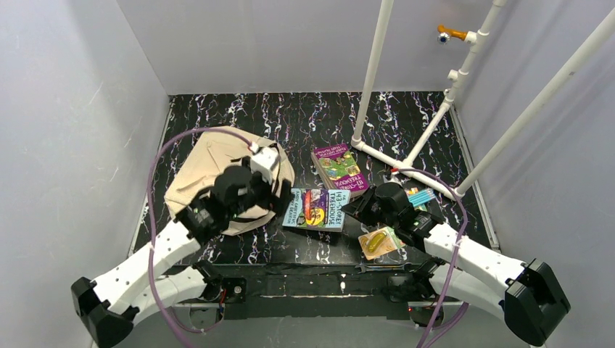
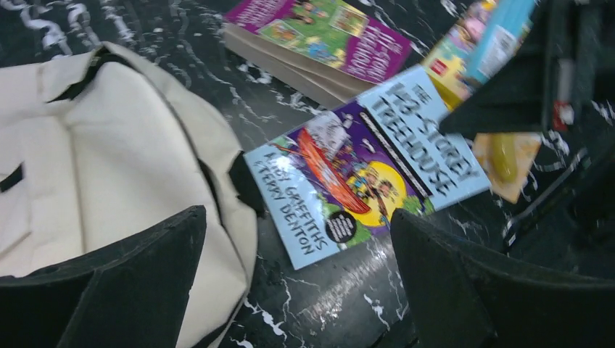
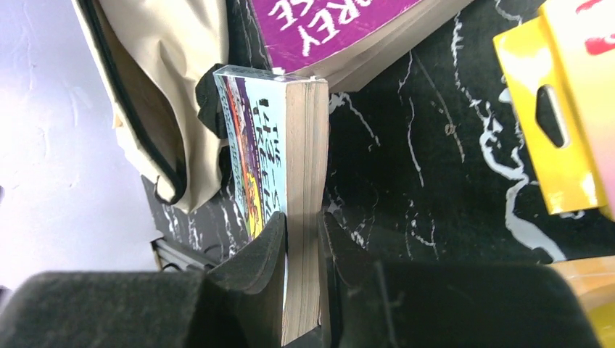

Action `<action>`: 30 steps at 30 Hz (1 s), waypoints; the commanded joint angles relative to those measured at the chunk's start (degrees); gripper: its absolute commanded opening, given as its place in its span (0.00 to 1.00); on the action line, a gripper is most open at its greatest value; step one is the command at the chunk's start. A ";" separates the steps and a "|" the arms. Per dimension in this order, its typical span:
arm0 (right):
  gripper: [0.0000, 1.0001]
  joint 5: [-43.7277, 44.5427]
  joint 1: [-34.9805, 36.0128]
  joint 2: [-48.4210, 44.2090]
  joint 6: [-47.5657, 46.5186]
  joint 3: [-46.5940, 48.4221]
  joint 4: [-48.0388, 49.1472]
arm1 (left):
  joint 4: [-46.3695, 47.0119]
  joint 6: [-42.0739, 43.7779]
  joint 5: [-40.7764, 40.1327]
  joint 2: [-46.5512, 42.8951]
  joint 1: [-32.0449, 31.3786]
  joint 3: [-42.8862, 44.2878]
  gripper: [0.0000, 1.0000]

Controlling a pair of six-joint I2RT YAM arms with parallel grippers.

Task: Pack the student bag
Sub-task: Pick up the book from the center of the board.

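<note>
The beige student bag (image 1: 210, 174) lies at the left of the black mat, its dark-lined opening facing right. A light-blue Treehouse book (image 1: 317, 209) lies just right of it, one corner touching the bag's mouth (image 2: 243, 181). My right gripper (image 3: 301, 239) is shut on the book's (image 3: 301, 145) page edge, one finger on each cover. My left gripper (image 2: 297, 290) is open above the gap between the bag (image 2: 109, 159) and the book (image 2: 362, 174), with nothing between its fingers. In the top view it (image 1: 281, 197) hangs over the bag's right rim.
A purple book (image 1: 339, 168) lies behind the blue one. A yellow packet (image 1: 378, 241) and a striped pack (image 1: 420, 196) lie by the right arm. White pipe legs (image 1: 406, 156) stand at the back right. Grey walls close in the mat.
</note>
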 commanded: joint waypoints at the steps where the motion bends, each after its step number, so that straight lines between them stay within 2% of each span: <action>1: 0.01 -4.05 -0.05 -1.59 5.74 3.96 1.41 | 19.24 11.36 -0.37 -5.99 -9.73 -12.85 0.98; 4: 0.01 -4.21 -0.10 -0.98 8.88 4.61 1.69 | 24.36 17.81 -3.43 -6.68 -18.72 -17.87 0.98; 6: 0.01 -4.60 -0.12 -0.08 10.79 4.95 2.31 | 26.44 22.75 -10.07 -4.28 -25.50 -19.58 0.98; 10: 0.01 -4.86 -0.25 1.91 13.38 5.35 4.37 | 40.97 32.76 -23.62 4.49 -36.93 -25.01 0.98; 16: 0.01 -7.39 -0.36 2.34 16.40 4.78 5.59 | 57.38 40.55 -32.74 25.84 -39.99 -22.51 0.98; 18: 0.01 -7.50 -0.49 1.69 17.29 4.35 6.08 | 67.07 47.07 -39.59 33.01 -40.31 -21.60 0.98; 20: 0.01 -7.54 -0.66 1.11 17.48 4.46 5.43 | 77.14 51.84 -42.13 38.45 -40.47 -21.24 0.95; 22: 0.01 -7.73 -0.80 0.59 17.56 4.60 5.08 | 80.57 52.99 -43.16 41.64 -40.65 -19.70 0.82; 24: 0.01 -7.93 -0.91 0.10 17.37 4.92 4.25 | 85.10 54.67 -46.75 44.81 -40.64 -18.30 0.60; 27: 0.01 -8.13 -0.97 -0.62 15.83 5.61 3.38 | 95.98 61.53 -51.70 49.51 -40.97 -16.80 0.40; 29: 0.02 -8.62 -1.08 -0.72 14.16 6.25 0.90 | 98.08 63.68 -53.66 50.65 -41.14 -15.74 0.25; 30: 0.16 -9.25 -1.39 -0.53 13.33 6.73 0.27 | 98.26 63.08 -53.67 50.24 -41.30 -15.87 0.17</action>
